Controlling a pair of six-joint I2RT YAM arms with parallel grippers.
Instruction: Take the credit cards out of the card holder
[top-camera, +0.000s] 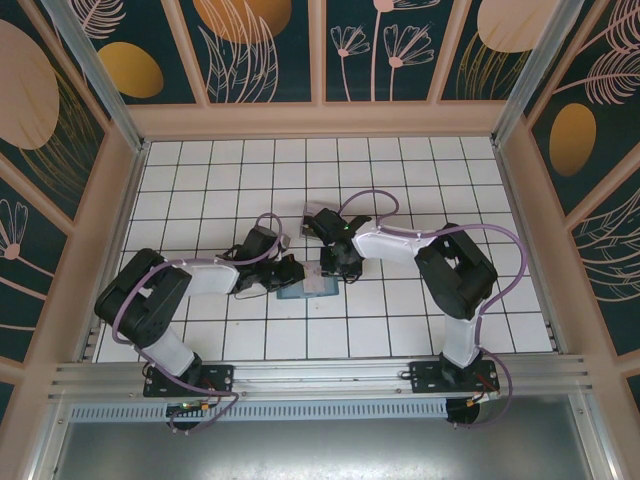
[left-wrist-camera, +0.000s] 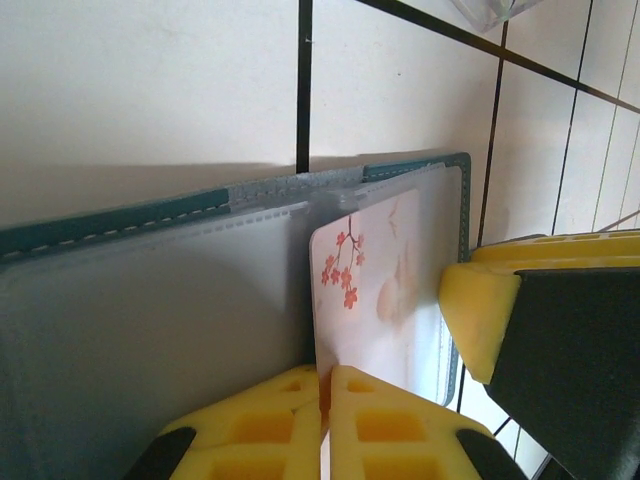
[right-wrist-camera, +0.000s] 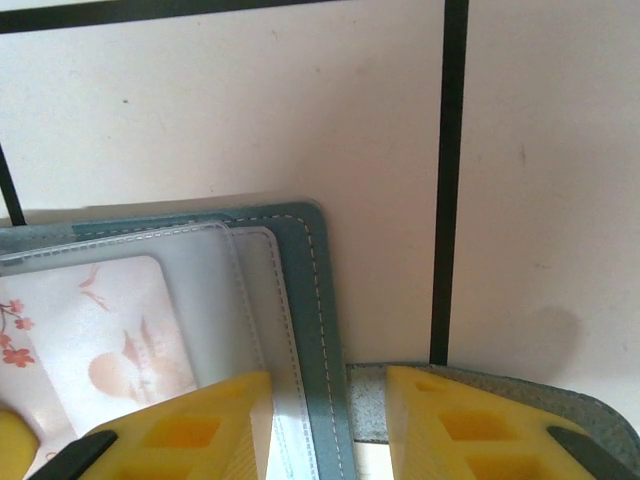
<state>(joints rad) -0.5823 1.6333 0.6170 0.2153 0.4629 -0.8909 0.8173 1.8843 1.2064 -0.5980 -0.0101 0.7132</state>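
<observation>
Credit card (left-wrist-camera: 365, 290) pinched; none out yet
Left gripper (left-wrist-camera: 325, 395) clenched on the blossom-print card's left edge, card mostly inside the card holder (top-camera: 305, 291) at mid-table; right gripper (right-wrist-camera: 330, 420), jaws apart, pins the holder at the card's 3 o'clock; pulling free remains.

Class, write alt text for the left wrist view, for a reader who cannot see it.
The left gripper pinches the left edge of a pale blossom-printed credit card in a frosted pocket of the teal card holder, which lies on white tiles.
</observation>
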